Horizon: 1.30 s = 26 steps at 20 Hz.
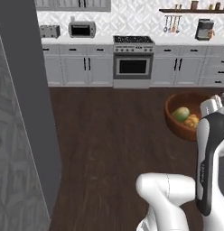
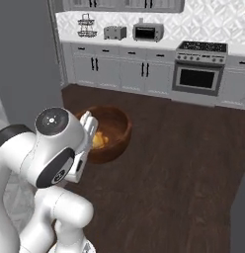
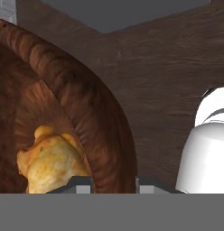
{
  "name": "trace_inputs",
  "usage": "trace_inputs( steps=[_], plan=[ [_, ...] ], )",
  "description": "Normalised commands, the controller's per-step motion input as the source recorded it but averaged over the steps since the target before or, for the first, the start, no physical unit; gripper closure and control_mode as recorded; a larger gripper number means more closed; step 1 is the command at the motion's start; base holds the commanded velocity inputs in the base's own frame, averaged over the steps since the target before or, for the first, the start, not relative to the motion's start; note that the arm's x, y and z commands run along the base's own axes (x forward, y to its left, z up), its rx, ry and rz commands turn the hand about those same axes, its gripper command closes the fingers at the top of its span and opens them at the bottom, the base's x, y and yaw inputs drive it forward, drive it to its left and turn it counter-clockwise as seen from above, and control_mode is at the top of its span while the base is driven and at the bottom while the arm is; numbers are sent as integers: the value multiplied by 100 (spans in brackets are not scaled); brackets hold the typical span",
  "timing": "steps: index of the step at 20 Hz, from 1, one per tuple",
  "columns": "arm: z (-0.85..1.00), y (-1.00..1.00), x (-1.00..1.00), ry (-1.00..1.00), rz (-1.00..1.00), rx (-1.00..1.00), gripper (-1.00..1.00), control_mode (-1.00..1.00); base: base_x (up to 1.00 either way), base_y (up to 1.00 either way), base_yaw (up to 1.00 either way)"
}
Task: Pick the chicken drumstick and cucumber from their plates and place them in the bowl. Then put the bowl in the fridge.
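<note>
Clearly, our gripper (image 3: 114,180) is pinching the rim of the bowl (image 1: 177,127), one fingertip inside the wall and one outside. We see the bowl held up above the dark wood floor (image 1: 109,135), the cucumber (image 1: 180,113) and chicken drumstick (image 3: 50,164) lying together inside it. Across the room stands the oven (image 1: 133,66) among grey cupboards.

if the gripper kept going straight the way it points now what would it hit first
Probably nothing new: the gripper is already shut on the rim of the wooden bowl, one jaw inside and one outside. Straight on, it would just push further onto that wall. Beyond lies dark wood floor, though depth is hard to judge.
</note>
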Motion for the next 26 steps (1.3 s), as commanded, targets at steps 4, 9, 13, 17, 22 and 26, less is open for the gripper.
trace_inputs(
  steps=[4,9,13,17,22,26],
  plan=[
    [0,0,0,0,0,0,100,100,100,3,16],
    [0,0,0,0,0,0,100,100,100,-64,29],
    [0,0,0,0,0,0,100,100,100,-86,38],
    [0,0,0,0,0,0,100,100,100,-76,36],
    [0,0,0,0,0,0,100,100,100,-70,38],
    [0,0,0,0,0,0,100,100,100,-71,39]
  ],
)
